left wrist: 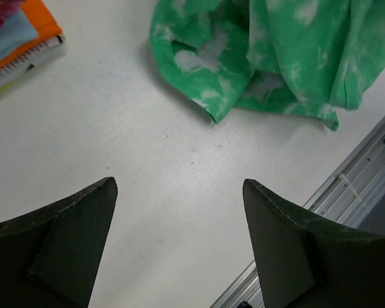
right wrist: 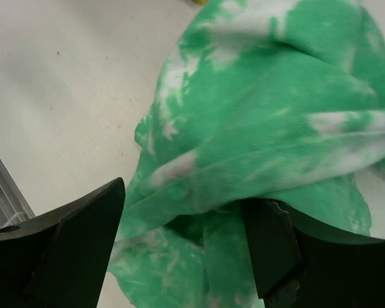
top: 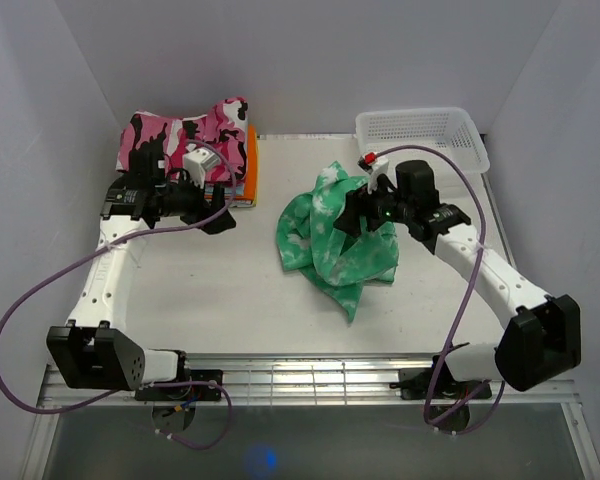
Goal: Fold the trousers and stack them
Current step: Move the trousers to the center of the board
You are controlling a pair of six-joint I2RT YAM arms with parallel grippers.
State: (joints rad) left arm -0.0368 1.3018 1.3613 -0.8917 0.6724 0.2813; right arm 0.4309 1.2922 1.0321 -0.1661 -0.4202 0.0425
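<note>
Draping over the right pincer (right wrist: 183,200), whose jaws stand parted, the trousers (top: 330,250) could snag and drag. The left pincer (left wrist: 178,186) gapes, empty

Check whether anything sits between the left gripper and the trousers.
Nothing visible does. Only bare table lies between the open left gripper and the crumpled trousers; the folded stack sits off to one side.

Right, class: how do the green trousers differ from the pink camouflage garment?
The trousers are green with white blotches; the camouflage garment is pink, black and white. The trousers lie crumpled directly on the table; the camouflage garment lies spread atop a stack of folded clothes at the far-left corner. Both are patterned fabric.
</note>
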